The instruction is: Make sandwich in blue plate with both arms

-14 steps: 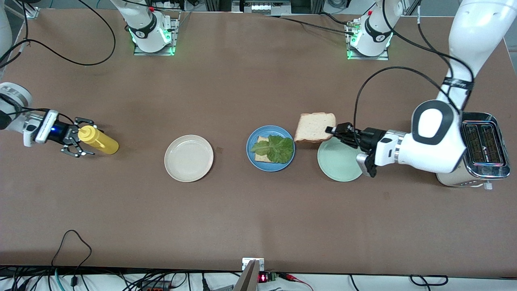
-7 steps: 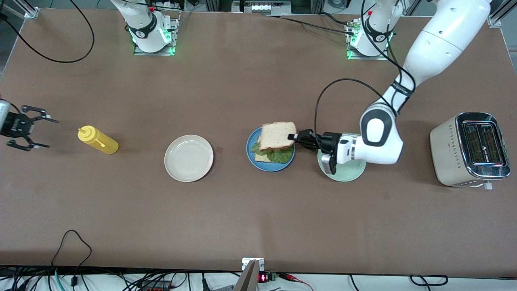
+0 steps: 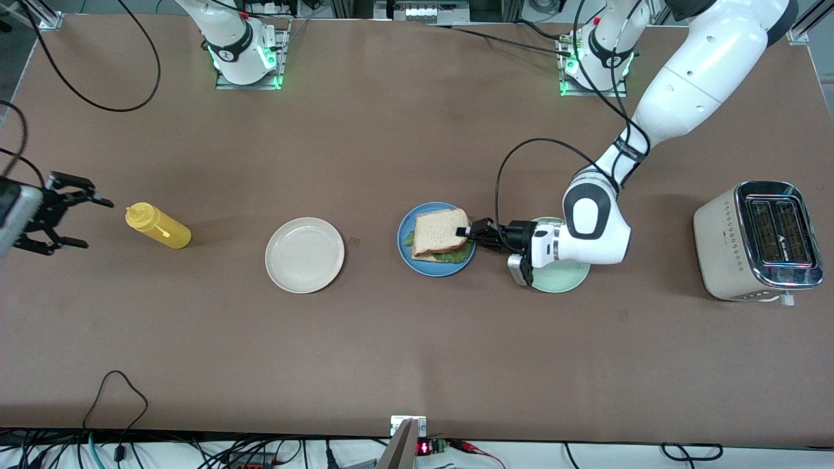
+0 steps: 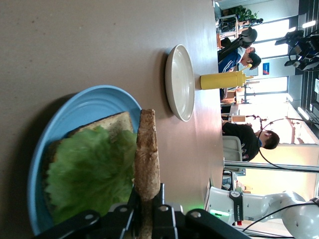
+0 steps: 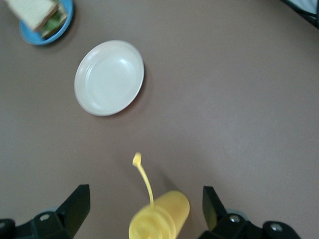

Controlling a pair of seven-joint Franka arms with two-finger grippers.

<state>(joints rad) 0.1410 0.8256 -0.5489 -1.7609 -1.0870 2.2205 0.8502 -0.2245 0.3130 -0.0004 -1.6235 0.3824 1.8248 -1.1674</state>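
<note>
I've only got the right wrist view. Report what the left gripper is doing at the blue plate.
Observer: The left gripper is shut on the edge of the top slice, over the blue plate.
Operator: My right gripper is moving, open, high up near the bottle. Describe what's under that slice.
Observer: Lettuce on a bottom slice. In the left wrist view, the top slice's held edge is raised above the lettuce.
Operator: Name what's below the left wrist.
Observer: A green plate, partly covered by the wrist, beside the blue plate toward the left arm's end.
</note>
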